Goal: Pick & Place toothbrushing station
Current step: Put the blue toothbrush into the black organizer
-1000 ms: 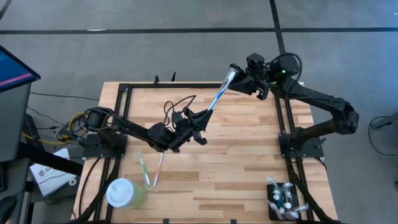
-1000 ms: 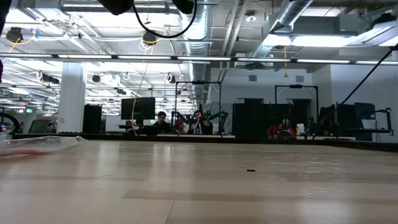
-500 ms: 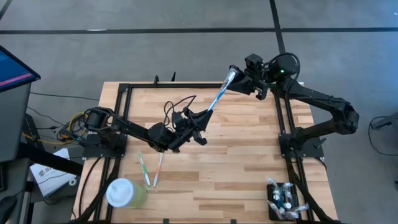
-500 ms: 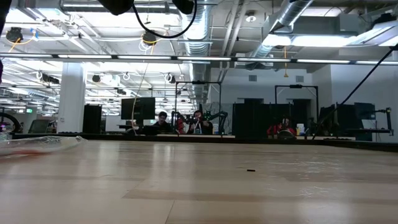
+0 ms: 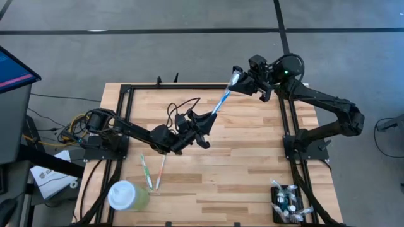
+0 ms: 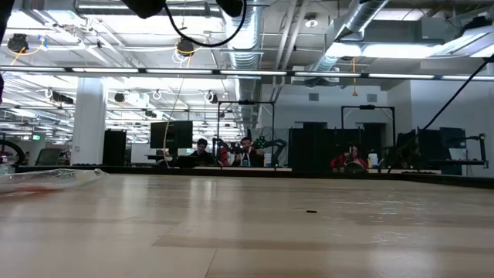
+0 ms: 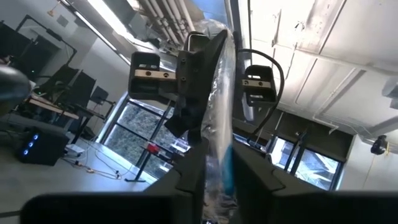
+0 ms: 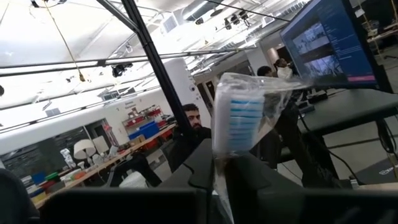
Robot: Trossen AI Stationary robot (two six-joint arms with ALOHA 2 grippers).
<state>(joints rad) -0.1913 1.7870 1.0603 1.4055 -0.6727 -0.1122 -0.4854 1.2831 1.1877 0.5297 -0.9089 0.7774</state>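
Observation:
A blue toothbrush in a clear wrapper (image 5: 219, 101) hangs in the air over the table's far middle, spanning my two grippers. My left gripper (image 5: 207, 117) is shut on its lower end and points up toward the far right. My right gripper (image 5: 237, 77) is shut on its bristle end over the far edge, just right of the middle. The toothbrushing station (image 5: 287, 203), a small black holder with items in it, stands at the near right corner, far from both grippers. My left gripper pinches the wrapped handle end (image 7: 217, 163) between its two fingers (image 7: 193, 177), slanting upward from the table's left. The brush runs on past the fingertips, along the fingers, and hangs clear of the table. My right gripper pinches the wrapped head end just below the bristles (image 8: 219, 152) between its two fingers (image 8: 202, 165), coming from the table's far right. The bristles (image 8: 239, 121) stick out beyond the fingertips, and the brush is clear of the table.
Two more wrapped toothbrushes (image 5: 146, 171) (image 5: 161, 171) lie on the near left of the table. A pale green cup with a white lid (image 5: 125, 195) stands at the near left corner. A black frame (image 5: 287, 126) borders the wooden top.
My right gripper has shut on the toothbrush's bristle end. Both arms have kept their places, and the toothbrush stays raised between them.

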